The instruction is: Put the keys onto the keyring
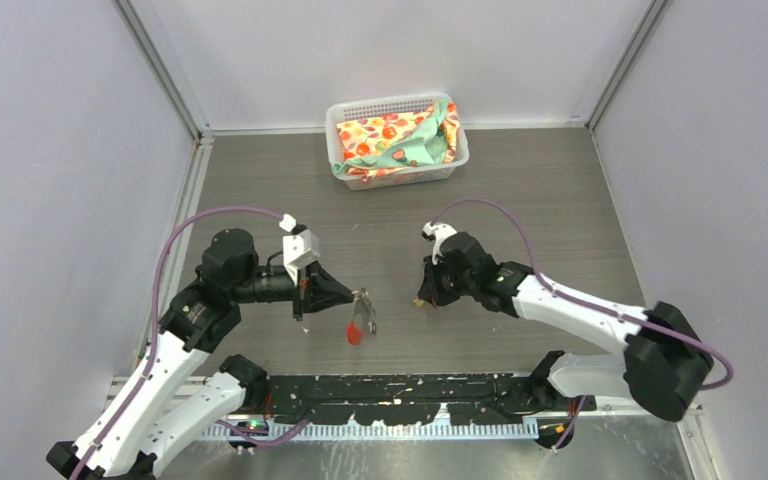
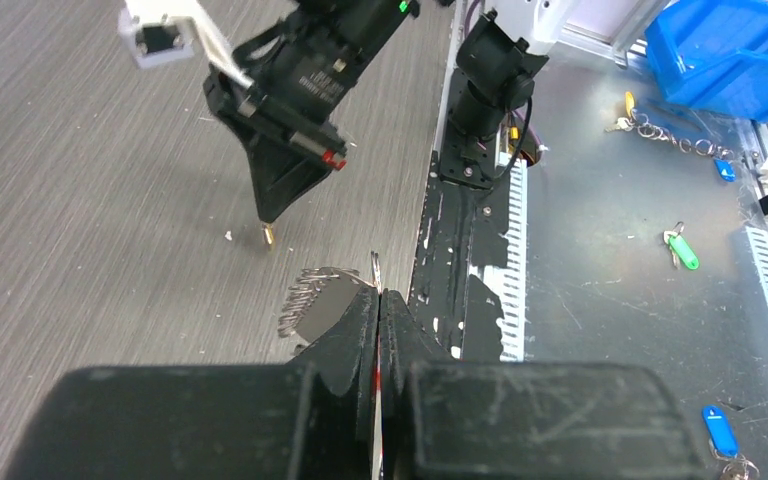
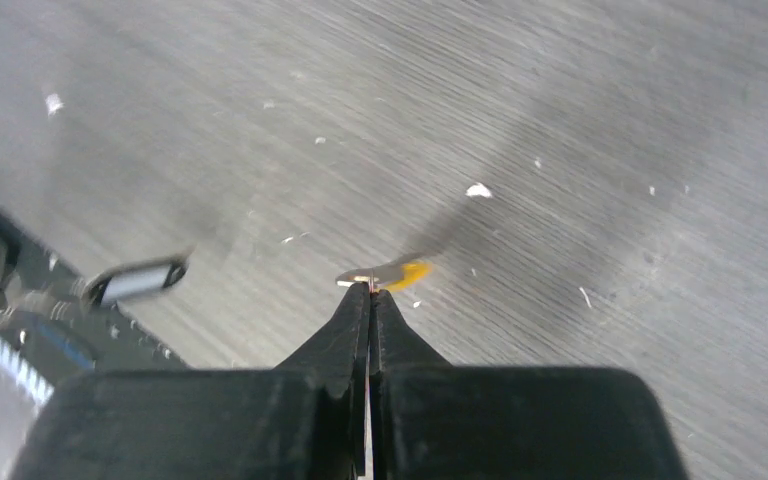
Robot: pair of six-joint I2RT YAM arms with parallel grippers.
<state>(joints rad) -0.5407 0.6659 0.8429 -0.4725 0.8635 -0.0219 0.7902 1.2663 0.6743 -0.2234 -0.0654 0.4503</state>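
The left tool (image 1: 351,298) is pinching the curved silver metal keyring (image 1: 364,304) near the middle of the grey wood-grain table (image 1: 520,190), its red oblong plastic tag (image 1: 354,334) dangling on the near side. Just right of it, the right tool (image 1: 423,297) is pinching the tiny brass-yellow key (image 3: 403,272) close to the table.
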